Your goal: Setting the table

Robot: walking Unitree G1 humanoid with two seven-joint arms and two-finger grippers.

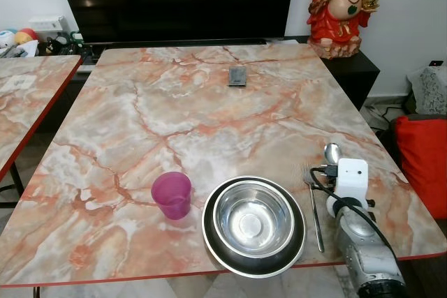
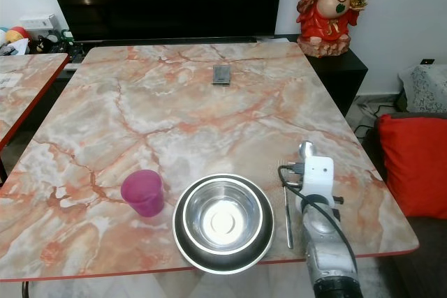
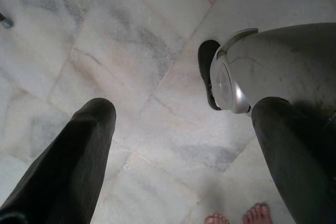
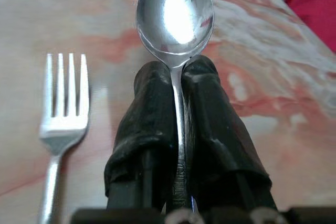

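Observation:
On the marble table (image 1: 181,102), near its front edge, a steel bowl (image 1: 254,219) sits inside a wider dark-rimmed plate (image 1: 213,239). A purple cup (image 1: 172,194) stands to their left. A fork (image 1: 314,207) lies just right of the plate. My right gripper (image 4: 176,74) is shut on a silver spoon (image 4: 175,14), its handle pinched between the black fingers (image 4: 152,114), low over the table right of the fork (image 4: 60,124). The spoon's bowl (image 1: 332,152) pokes out past the white wrist. My left gripper (image 3: 184,124) hangs open over the floor.
A small dark coaster-like object (image 1: 237,76) lies at the far middle of the table. A second marble table (image 1: 28,102) stands to the left, a red cushion (image 1: 423,162) to the right, a red figurine (image 1: 342,8) behind. A person's toes (image 3: 239,217) show on the floor.

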